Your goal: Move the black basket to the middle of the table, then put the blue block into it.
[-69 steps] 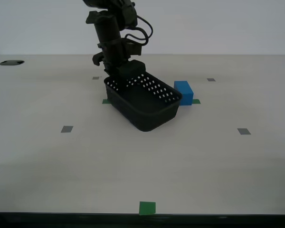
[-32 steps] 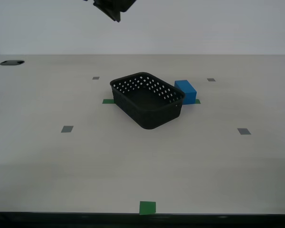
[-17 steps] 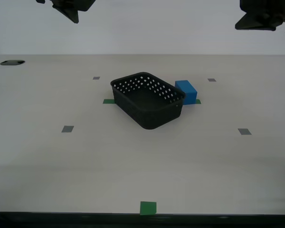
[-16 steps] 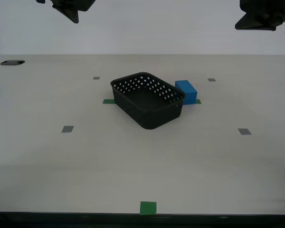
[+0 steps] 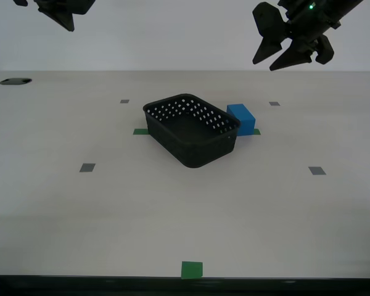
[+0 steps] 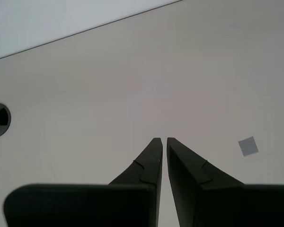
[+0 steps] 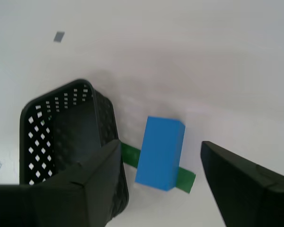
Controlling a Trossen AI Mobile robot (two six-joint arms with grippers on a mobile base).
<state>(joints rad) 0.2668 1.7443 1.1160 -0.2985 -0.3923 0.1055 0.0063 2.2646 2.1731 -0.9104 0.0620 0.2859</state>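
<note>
Black basket (image 5: 191, 129) shifted slightly right, hands repositioned.

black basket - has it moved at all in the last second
No. In the exterior view the black basket sits at the same spot against the green tape strip and blue block as a second ago.

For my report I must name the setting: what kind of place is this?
Probably a robot test bench, not a home: a bare pale table marked with tape squares, a plain white wall behind, and only a black basket and blue block on it.
</note>
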